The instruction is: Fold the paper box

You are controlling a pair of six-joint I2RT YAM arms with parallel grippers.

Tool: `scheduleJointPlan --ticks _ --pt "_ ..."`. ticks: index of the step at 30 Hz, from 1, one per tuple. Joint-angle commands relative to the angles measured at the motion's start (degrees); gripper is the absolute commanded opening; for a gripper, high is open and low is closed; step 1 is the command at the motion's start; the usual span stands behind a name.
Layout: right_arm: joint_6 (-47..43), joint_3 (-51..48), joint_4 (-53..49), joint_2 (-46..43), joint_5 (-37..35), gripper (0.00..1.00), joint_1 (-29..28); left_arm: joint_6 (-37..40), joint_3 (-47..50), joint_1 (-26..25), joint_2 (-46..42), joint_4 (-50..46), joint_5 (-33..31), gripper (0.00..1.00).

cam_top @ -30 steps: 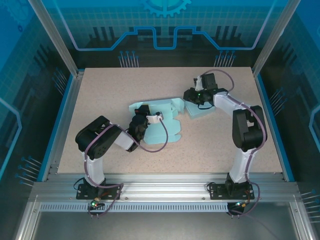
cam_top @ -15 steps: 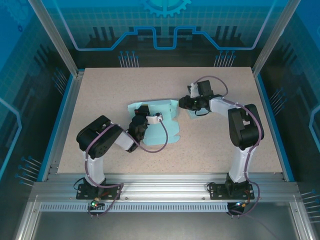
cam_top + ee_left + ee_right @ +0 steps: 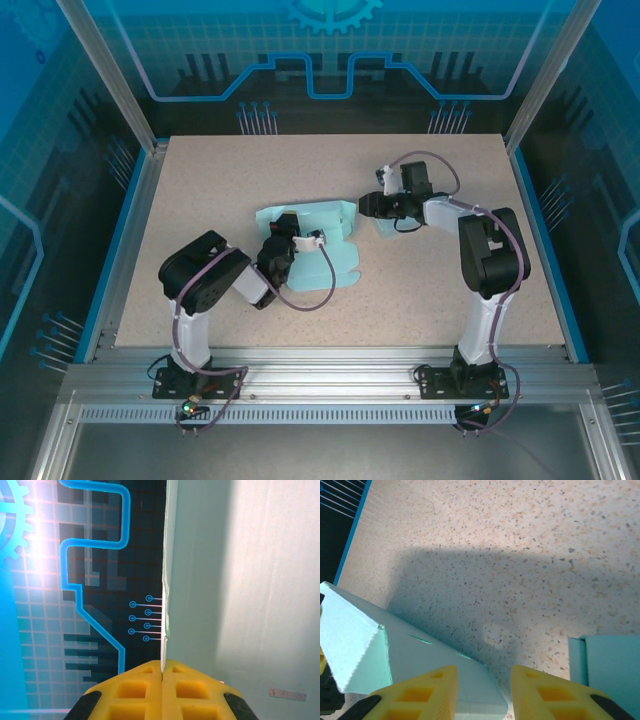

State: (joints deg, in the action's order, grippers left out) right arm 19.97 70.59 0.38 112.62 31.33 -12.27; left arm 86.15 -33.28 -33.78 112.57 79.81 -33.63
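Observation:
The paper box (image 3: 338,262) is a light teal sheet lying partly folded in the middle of the table. My left gripper (image 3: 287,226) is at its rear left part, shut on the thin edge of an upright panel (image 3: 240,580); the yellow fingers (image 3: 135,690) meet on that edge. My right gripper (image 3: 366,206) hovers at the box's right side, open. In the right wrist view one flap (image 3: 425,652) lies under the left finger (image 3: 415,697), its corner reaching into the gap without being pinched. Another teal panel (image 3: 612,670) lies to the right.
The speckled table (image 3: 450,300) has blue rails along its left and right edges and an aluminium frame at the near edge. Bare tabletop lies behind the box and to the right of the right arm.
The right gripper swung left toward the box, bringing the right flap inward, and its fingers have spread apart. The left gripper has stayed shut on the panel.

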Motion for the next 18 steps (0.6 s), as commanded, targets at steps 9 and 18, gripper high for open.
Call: scheduleJointPlan --ticks 9,18 --pt "-6.4 -2.6 5.7 -1.1 4.5 0.36 -1.6 0.9 0.4 -0.9 1.4 0.2 0.7 0.00" --pt "-8.9 -5.0 5.0 -2.4 4.1 0.37 -3.0 1.2 -0.3 -1.0 2.2 0.3 0.5 0.00"
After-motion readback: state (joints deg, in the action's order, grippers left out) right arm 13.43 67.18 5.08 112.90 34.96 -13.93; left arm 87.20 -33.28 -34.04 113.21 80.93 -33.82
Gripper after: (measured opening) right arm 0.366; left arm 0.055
